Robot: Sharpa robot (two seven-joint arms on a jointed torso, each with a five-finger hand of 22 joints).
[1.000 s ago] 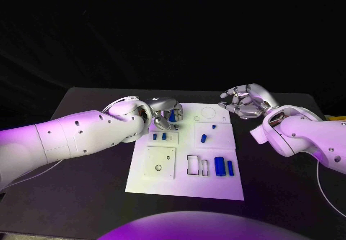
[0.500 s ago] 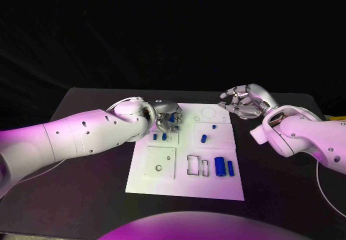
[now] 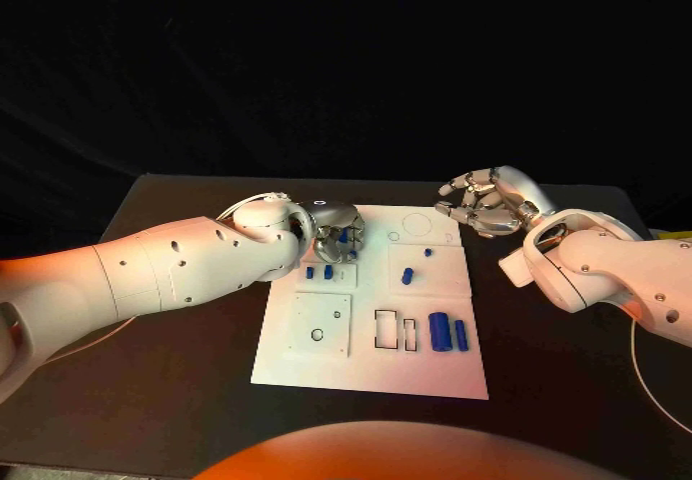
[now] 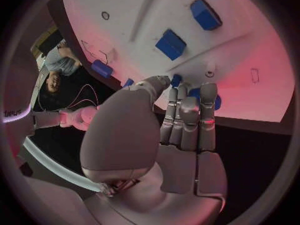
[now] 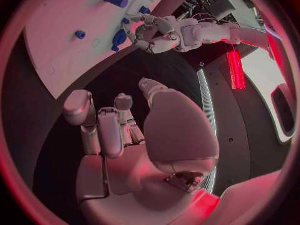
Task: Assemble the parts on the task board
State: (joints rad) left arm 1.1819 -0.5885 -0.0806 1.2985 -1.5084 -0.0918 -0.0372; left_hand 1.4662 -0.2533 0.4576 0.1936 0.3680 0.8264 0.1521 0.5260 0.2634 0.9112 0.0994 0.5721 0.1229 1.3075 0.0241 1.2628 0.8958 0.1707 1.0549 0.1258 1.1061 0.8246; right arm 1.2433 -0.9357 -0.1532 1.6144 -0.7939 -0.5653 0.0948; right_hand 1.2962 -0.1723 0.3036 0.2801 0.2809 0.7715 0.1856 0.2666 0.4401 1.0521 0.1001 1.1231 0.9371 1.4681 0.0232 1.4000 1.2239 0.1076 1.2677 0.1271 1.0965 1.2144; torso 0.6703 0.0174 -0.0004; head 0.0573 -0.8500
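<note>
White rectangular task board (image 3: 378, 375) lies mid-table on the black table (image 3: 173, 380). Left silver hand (image 3: 335, 232) sits over the board's far left corner; right silver hand (image 3: 488, 205) just off its far right corner. Two long blue cylinder parts (image 3: 449, 333) lie side by side at near right.

Open near edge, crowded far-left corner

We see the left hand (image 3: 335, 232) and its arm lying over the far-left corner of the task board (image 3: 372, 375), blocking that side; blue parts (image 3: 447, 333) stand in the middle rows. The right hand (image 3: 488, 204) hangs off the board's far-right corner, so the black table (image 3: 173, 370) and the near board edge lie open.
</note>
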